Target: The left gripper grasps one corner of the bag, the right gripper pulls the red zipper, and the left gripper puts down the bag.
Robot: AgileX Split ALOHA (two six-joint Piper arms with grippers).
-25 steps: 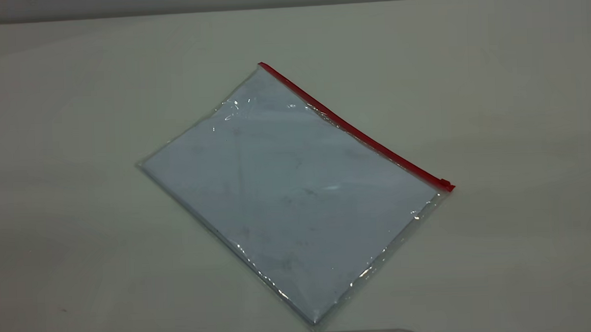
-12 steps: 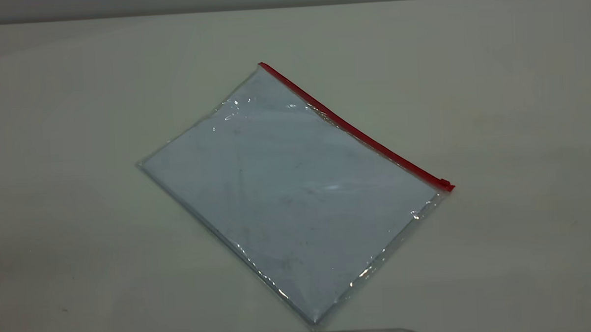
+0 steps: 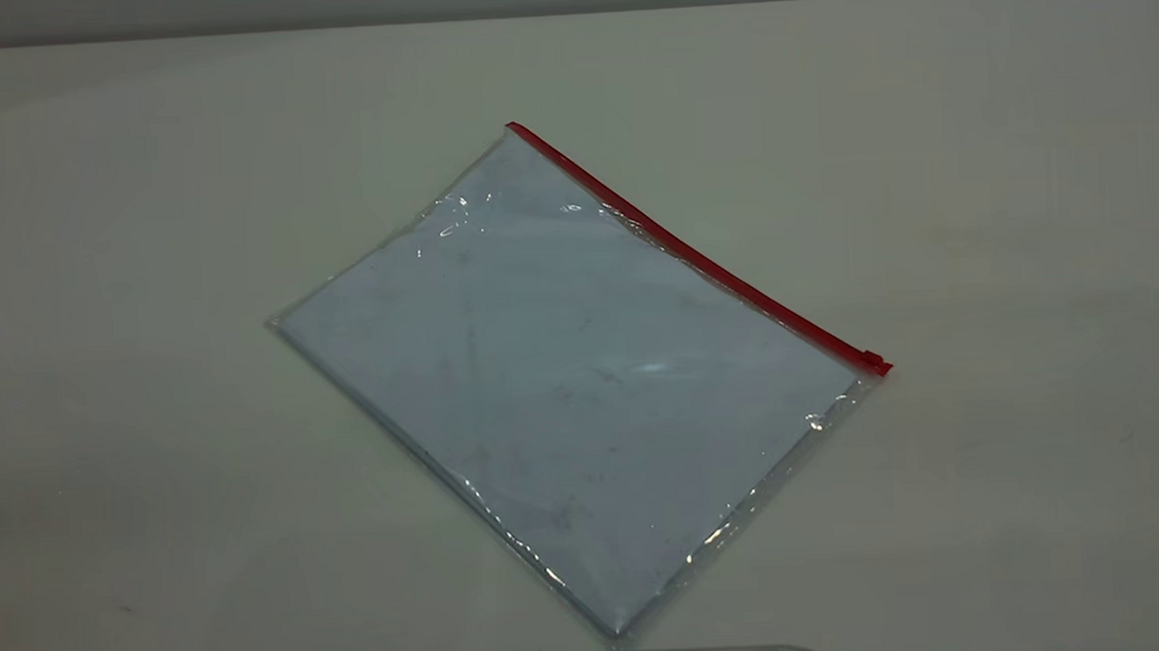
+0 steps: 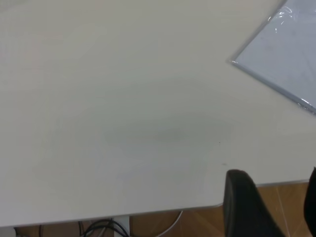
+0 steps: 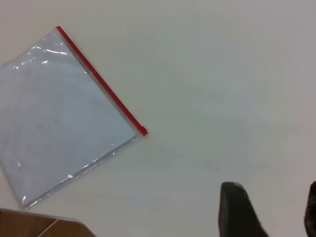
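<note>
The bag (image 3: 572, 384) lies flat on the tabletop (image 3: 150, 186), red zipper (image 3: 697, 254) along one edge, both grippers' fingers (image 4: 244, 205) (image 5: 237, 210) spread open, well apart from it.

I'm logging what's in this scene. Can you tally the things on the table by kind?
Clear bag with red zipper strip and slider: 1
Total: 1, on the white table.

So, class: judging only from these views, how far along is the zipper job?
The bag lies flat on the table, red zipper slider at the corner nearest the right arm. Neither hand is on it; left hand and right hand both hover apart. That fits either a bag awaiting grasping or one put down again.
</note>
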